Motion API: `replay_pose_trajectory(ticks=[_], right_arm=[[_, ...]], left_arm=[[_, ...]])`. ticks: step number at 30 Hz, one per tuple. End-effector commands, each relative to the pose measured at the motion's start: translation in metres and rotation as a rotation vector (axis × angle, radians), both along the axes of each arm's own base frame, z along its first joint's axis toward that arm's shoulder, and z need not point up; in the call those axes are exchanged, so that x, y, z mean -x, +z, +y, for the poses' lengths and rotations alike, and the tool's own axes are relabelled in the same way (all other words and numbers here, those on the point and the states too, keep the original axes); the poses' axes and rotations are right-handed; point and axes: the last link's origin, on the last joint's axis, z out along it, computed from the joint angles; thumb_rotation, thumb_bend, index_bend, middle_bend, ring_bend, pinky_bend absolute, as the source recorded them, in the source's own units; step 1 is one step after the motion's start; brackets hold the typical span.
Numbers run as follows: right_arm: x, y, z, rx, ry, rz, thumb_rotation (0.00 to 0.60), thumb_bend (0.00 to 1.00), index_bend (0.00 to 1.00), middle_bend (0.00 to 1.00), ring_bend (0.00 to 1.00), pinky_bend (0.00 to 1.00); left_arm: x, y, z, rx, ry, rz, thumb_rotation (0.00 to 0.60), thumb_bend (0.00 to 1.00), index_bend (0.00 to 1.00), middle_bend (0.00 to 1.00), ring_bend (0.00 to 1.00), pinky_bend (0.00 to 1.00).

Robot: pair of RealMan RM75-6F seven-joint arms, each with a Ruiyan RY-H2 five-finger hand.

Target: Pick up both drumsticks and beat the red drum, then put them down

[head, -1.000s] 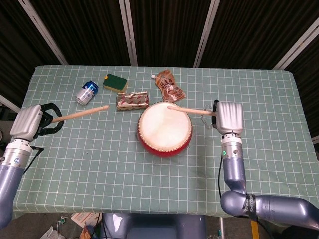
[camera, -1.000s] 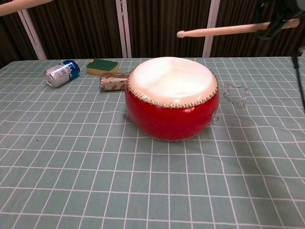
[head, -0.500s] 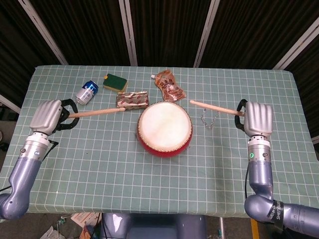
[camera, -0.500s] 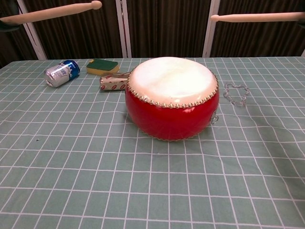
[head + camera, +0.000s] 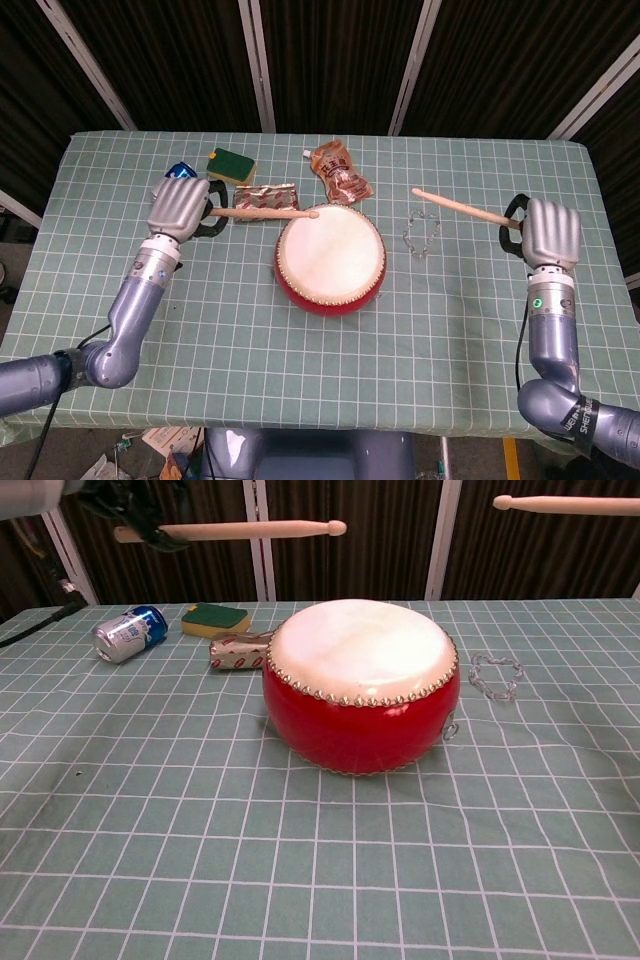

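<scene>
- red drum (image 5: 330, 257) sits mid-table on the green checked cloth (image 5: 220, 330)
- left hand (image 5: 178, 207) has fingers wrapped round a drumstick (image 5: 262, 213), tip hanging over the drum's back-left rim
- right hand (image 5: 552, 231) grips the other stick (image 5: 458, 208), held up in the air off to the drum's right
- can (image 5: 129, 633), sponge (image 5: 214, 618), snack packs behind

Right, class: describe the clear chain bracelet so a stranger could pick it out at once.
Start at the red drum in the middle of the checked table. Look just to its right in the head view: the small loop of clear links lies flat on the cloth. It alone is see-through; the others are coloured packets, a can, a sponge.
</scene>
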Motion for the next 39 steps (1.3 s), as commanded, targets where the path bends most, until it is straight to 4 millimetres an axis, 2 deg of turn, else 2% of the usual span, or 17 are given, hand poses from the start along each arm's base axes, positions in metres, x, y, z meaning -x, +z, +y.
replay_pose_trajectory(ticks=[1,6,9,12,15,17,19,21,24,30,34,39], right_arm=[[0.012,0.005,-0.002,0.005,-0.022,-0.004,0.6,0.66,0.94,1.0,1.0,1.0],[0.026,0.011,-0.004,0.013,-0.046,-0.015,0.6,0.66,0.94,1.0,1.0,1.0],[0.033,0.013,-0.005,0.016,-0.058,-0.023,0.6,0.66,0.94,1.0,1.0,1.0],[0.038,0.015,-0.006,0.015,-0.068,-0.03,0.6,0.66,0.94,1.0,1.0,1.0],[0.04,0.016,-0.006,0.014,-0.07,-0.032,0.6,0.66,0.94,1.0,1.0,1.0],[0.041,0.016,-0.006,0.014,-0.072,-0.033,0.6,0.66,0.94,1.0,1.0,1.0],[0.042,0.017,-0.006,0.014,-0.073,-0.032,0.6,0.66,0.94,1.0,1.0,1.0],[0.043,0.017,-0.005,0.015,-0.075,-0.034,0.6,0.66,0.94,1.0,1.0,1.0],[0.043,0.018,-0.004,0.017,-0.076,-0.031,0.6,0.66,0.94,1.0,1.0,1.0],[0.038,0.017,-0.001,0.023,-0.056,-0.033,0.6,0.66,0.94,1.0,1.0,1.0],[0.032,0.017,0.0,0.035,-0.03,-0.036,0.6,0.66,0.94,1.0,1.0,1.0],[0.023,0.016,0.001,0.051,0.014,-0.085,0.6,0.66,0.94,1.0,1.0,1.0]], left_arm=[[-0.02,-0.016,0.009,0.009,-0.019,-0.007,0.6,0.53,0.79,1.0,1.0,1.0],[-0.039,-0.042,0.018,0.026,-0.029,-0.008,0.6,0.53,0.79,1.0,1.0,1.0],[-0.041,-0.058,0.021,0.044,-0.033,0.035,0.6,0.53,0.8,1.0,1.0,1.0],[-0.031,-0.076,0.024,0.105,-0.005,0.214,0.6,0.53,0.8,1.0,1.0,1.0],[-0.022,-0.091,0.027,0.181,0.037,0.471,0.6,0.53,0.8,1.0,1.0,1.0],[-0.017,-0.096,0.025,0.23,0.068,0.627,0.6,0.54,0.8,1.0,1.0,1.0],[-0.021,-0.097,0.024,0.265,0.099,0.687,0.6,0.54,0.8,1.0,1.0,1.0],[-0.034,-0.093,0.026,0.271,0.124,0.645,0.6,0.54,0.8,1.0,1.0,1.0],[-0.056,-0.074,0.034,0.2,0.083,0.499,0.6,0.53,0.8,1.0,1.0,1.0],[-0.074,-0.031,0.035,0.037,-0.04,0.239,0.6,0.53,0.8,1.0,1.0,1.0],[-0.077,-0.005,0.029,-0.039,-0.079,0.098,0.6,0.53,0.8,1.0,1.0,1.0],[-0.055,0.024,0.012,-0.07,-0.044,-0.037,0.6,0.53,0.8,1.0,1.0,1.0]])
